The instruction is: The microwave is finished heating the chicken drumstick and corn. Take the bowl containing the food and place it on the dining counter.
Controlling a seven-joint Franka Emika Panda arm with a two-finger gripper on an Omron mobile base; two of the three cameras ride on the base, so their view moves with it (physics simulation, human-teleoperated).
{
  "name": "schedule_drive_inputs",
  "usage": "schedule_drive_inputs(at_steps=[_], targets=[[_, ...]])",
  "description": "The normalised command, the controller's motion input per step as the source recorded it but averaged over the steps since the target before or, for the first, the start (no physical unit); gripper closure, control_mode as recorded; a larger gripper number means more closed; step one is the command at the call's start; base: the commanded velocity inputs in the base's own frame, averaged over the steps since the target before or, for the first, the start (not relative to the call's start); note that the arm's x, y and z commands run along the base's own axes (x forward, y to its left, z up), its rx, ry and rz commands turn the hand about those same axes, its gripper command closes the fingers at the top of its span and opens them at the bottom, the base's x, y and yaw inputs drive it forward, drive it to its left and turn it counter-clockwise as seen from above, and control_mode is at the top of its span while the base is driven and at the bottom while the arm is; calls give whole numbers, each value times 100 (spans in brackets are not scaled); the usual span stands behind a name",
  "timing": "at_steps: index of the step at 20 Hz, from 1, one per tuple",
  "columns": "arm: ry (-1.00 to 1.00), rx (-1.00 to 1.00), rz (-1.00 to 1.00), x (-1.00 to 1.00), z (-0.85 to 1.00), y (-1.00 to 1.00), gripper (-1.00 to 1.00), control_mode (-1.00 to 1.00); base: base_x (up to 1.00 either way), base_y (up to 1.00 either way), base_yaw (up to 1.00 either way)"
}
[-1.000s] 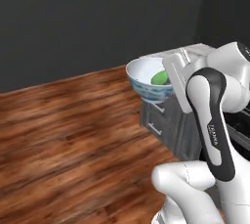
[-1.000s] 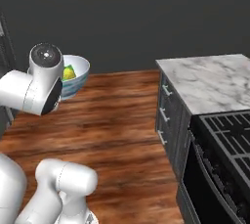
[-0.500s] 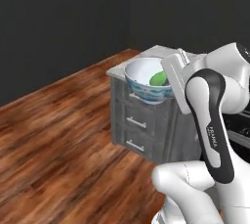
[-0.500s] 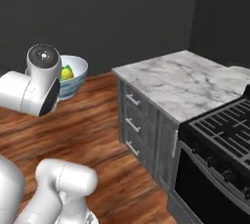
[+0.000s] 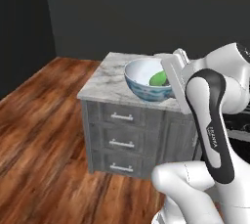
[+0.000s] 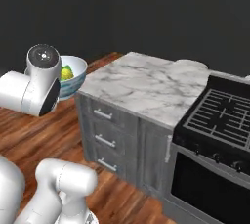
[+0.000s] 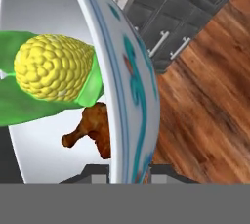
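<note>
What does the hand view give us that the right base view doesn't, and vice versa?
Hand view alone: the chicken drumstick lying under the corn, and the gripper shut on the bowl's wall, one finger inside, one outside. Right base view alone: the stove beside the dining counter, and the bowl carried out over the wood floor, short of the slab. Both: the bowl with its blue pattern, the corn, grey drawers with bar handles, marble top and floor.

Black stove [image 6: 219,120] beside grey drawers [image 5: 122,142]; wooden floor [image 5: 39,120]
</note>
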Motion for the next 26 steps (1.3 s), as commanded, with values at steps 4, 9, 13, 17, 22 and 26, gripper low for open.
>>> schedule_drive_inputs(at_steps=[4, 9, 13, 17, 22, 26], targets=[[0, 0, 0, 0, 0, 0, 100, 100, 86, 83, -71], [0, 0, 0, 0, 0, 0, 100, 100, 93, 70, -65], [0, 0, 0, 0, 0, 0, 100, 100, 79, 11, -42], [0, 0, 0, 0, 0, 0, 100, 100, 90, 19, -21], [1, 0, 0, 12, 0, 0, 100, -100, 54, 3, -6], [16, 0, 11, 80, -18, -42, 100, -100, 0, 0, 0]])
